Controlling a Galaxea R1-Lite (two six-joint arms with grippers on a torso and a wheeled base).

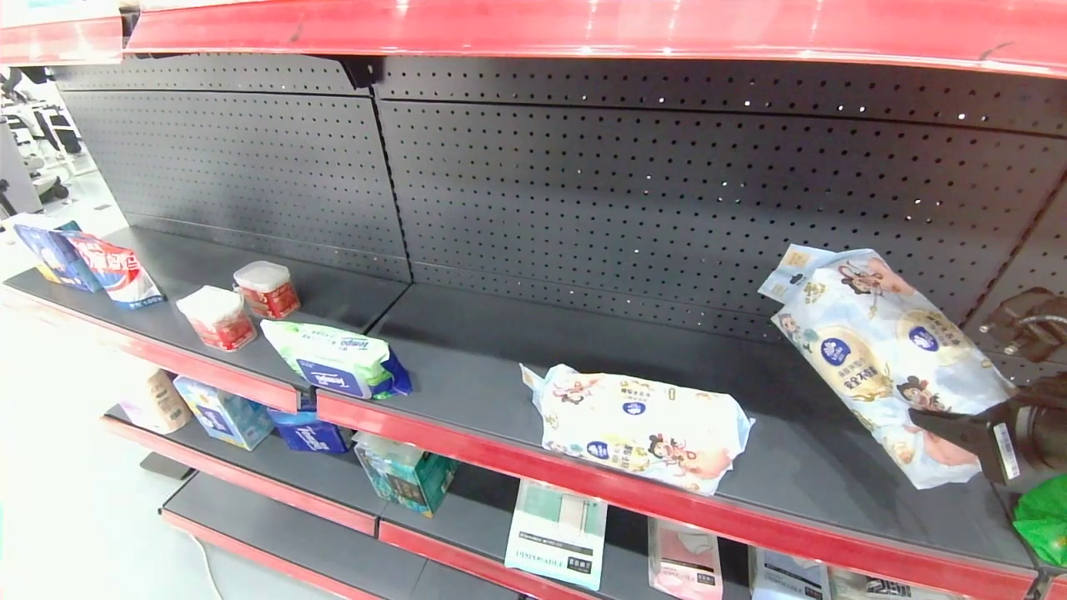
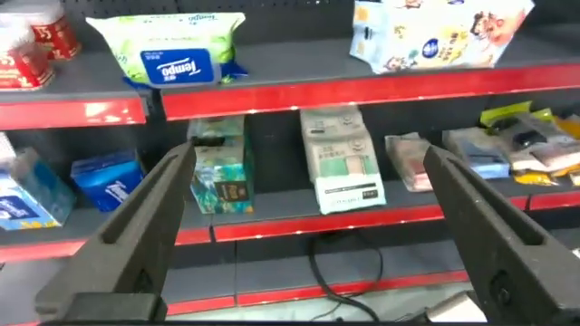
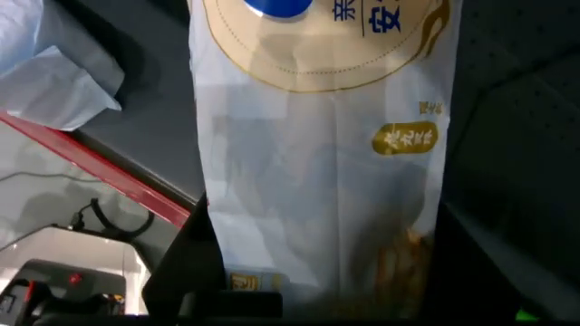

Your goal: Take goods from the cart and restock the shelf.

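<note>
Right gripper clamped on a cartoon-printed tissue pack, pack tilted over the shelf — to the right of a matching pack lying flat by the front edge, left gripper spread wide, lower than that lying pack

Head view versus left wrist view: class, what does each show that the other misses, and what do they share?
Head view only: the right gripper shut on a held pack over the shelf, and pouches at its far left. Left wrist view only: the open left gripper and a cable low down. Both: the wipes pack and the lying pack.
</note>
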